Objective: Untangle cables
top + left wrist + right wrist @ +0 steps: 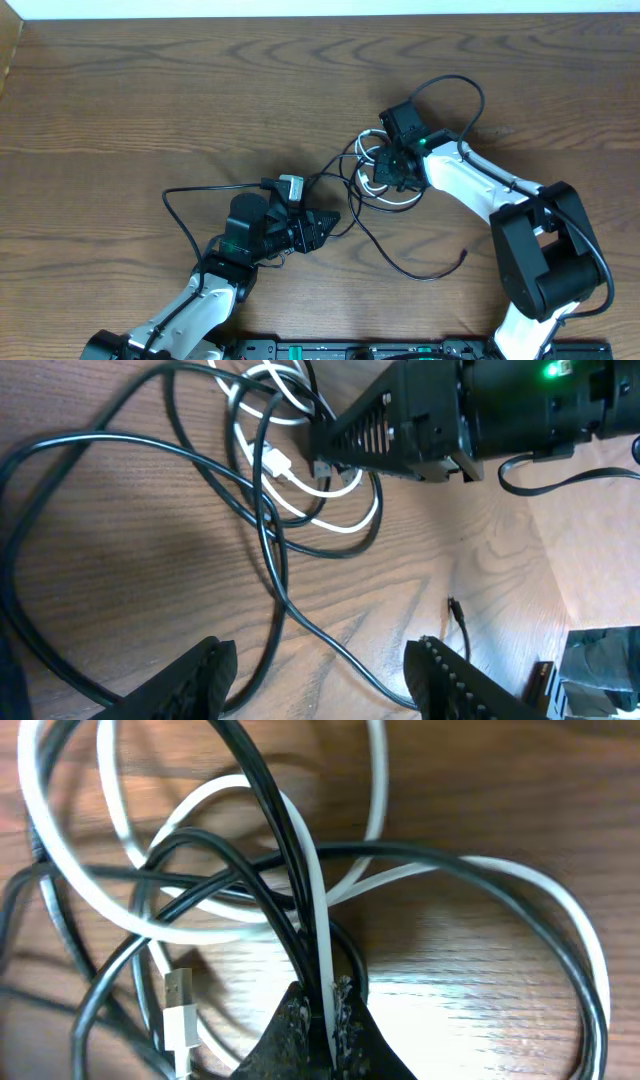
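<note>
From overhead, the black cable (395, 255) and the white cable (378, 188) lie knotted in a small looped bundle right of the middle of the table (120, 100), with long black strands trailing out to the left and toward the near edge; the right gripper (398, 172) sits down in that bundle, and the left gripper (325, 225) is low over the wood just to its near left. In the left wrist view, the left gripper stands about half open with nothing held, and a black strand runs across the table between its fingers, while farther off white loops weave through black ones. In the right wrist view, the right gripper is pinched closed on a white strand, with a black strand pressed close alongside and the white plug (178, 1010) lying loose to the left. I judge the untangling barely begun: the loops cross many times, and both cords are yet to be drawn apart
</note>
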Robot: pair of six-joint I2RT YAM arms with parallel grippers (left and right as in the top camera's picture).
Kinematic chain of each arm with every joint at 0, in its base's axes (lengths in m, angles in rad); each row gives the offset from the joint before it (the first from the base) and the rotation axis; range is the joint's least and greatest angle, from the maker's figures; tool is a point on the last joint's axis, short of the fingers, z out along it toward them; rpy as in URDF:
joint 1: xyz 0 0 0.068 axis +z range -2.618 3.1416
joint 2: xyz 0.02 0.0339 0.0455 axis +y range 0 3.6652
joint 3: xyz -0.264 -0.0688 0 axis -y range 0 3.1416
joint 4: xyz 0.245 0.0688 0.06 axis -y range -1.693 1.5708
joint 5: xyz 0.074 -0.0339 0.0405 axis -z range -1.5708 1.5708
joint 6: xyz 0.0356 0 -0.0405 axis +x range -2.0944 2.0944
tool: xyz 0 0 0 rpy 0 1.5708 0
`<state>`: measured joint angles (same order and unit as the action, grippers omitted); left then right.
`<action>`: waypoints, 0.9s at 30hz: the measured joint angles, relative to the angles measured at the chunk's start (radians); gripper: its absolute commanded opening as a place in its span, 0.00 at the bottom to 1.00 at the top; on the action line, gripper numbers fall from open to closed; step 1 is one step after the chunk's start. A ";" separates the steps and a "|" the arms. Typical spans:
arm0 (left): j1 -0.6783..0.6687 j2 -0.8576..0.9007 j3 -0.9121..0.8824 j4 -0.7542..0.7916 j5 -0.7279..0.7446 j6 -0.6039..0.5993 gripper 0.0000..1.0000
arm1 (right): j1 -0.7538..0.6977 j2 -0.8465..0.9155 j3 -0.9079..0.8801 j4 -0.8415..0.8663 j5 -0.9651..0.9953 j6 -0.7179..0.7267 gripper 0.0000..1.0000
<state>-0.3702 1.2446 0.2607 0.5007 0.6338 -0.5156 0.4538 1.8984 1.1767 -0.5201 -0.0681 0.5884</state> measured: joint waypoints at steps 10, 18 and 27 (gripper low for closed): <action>0.000 0.000 0.000 0.040 0.003 0.003 0.73 | 0.000 -0.306 -0.002 -0.008 -0.067 -0.157 0.01; 0.000 0.000 0.001 0.248 -0.014 -0.013 0.75 | -0.001 -0.517 -0.002 -0.111 -0.124 -0.191 0.01; 0.000 0.005 0.001 0.267 -0.055 -0.039 0.80 | -0.001 -0.673 -0.002 -0.126 -0.220 -0.227 0.01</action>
<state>-0.3706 1.2499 0.2615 0.7677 0.5793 -0.5541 0.4526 1.2251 1.1748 -0.6456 -0.2878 0.3618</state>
